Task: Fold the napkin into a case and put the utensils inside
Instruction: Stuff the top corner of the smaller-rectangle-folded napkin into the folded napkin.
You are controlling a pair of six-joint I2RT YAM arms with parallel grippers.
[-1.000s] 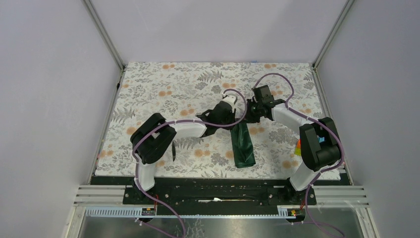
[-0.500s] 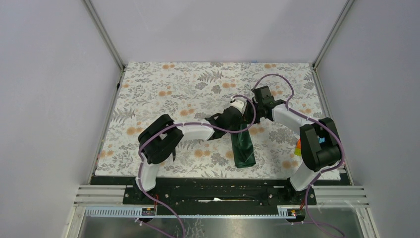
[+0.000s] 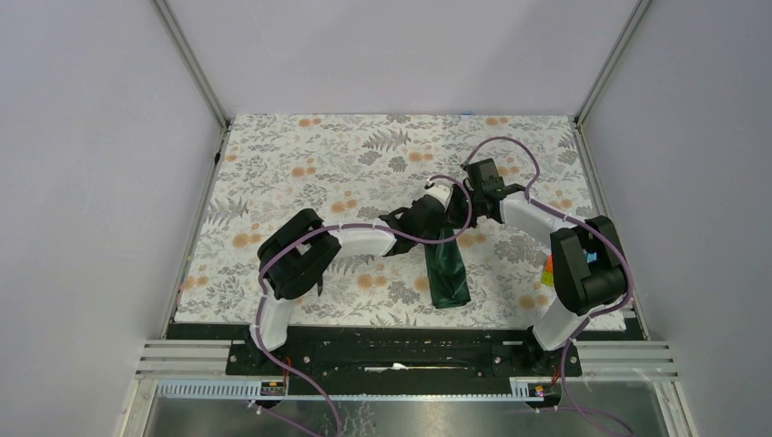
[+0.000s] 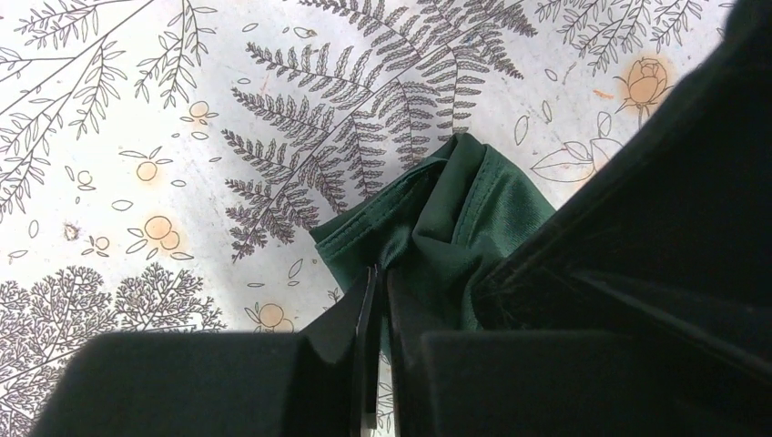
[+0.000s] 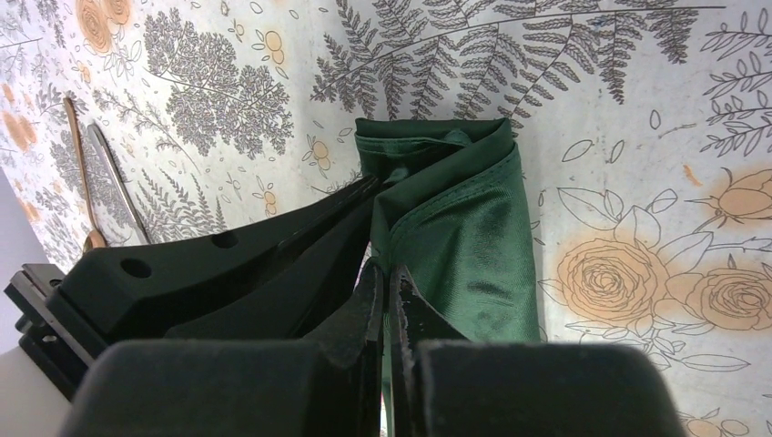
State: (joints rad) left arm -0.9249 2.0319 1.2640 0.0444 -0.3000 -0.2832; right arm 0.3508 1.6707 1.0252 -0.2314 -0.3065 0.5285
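Note:
The dark green napkin (image 3: 446, 269) lies folded as a narrow long case on the tablecloth, pointing toward the near edge. Both grippers meet at its far end. My left gripper (image 3: 439, 221) is shut on a raised edge of the napkin (image 4: 464, 200), its jaws (image 4: 380, 278) pinching the hem. My right gripper (image 3: 462, 217) is shut on the other edge layer (image 5: 473, 237), its jaws (image 5: 384, 273) close beside the left fingers (image 5: 228, 269). The copper spoon (image 5: 77, 155) and the thin silver knife (image 5: 114, 177) lie side by side on the cloth beyond the left gripper.
The floral tablecloth (image 3: 300, 164) covers the table. Bright toy blocks (image 3: 547, 270) sit at the right edge beside the right arm's base. The left arm's elbow (image 3: 291, 255) hangs over the near left part of the cloth. Walls close in on three sides.
My left gripper moved down a little at the napkin's far end and closed beside the right gripper. In the last half second almost nothing moved.

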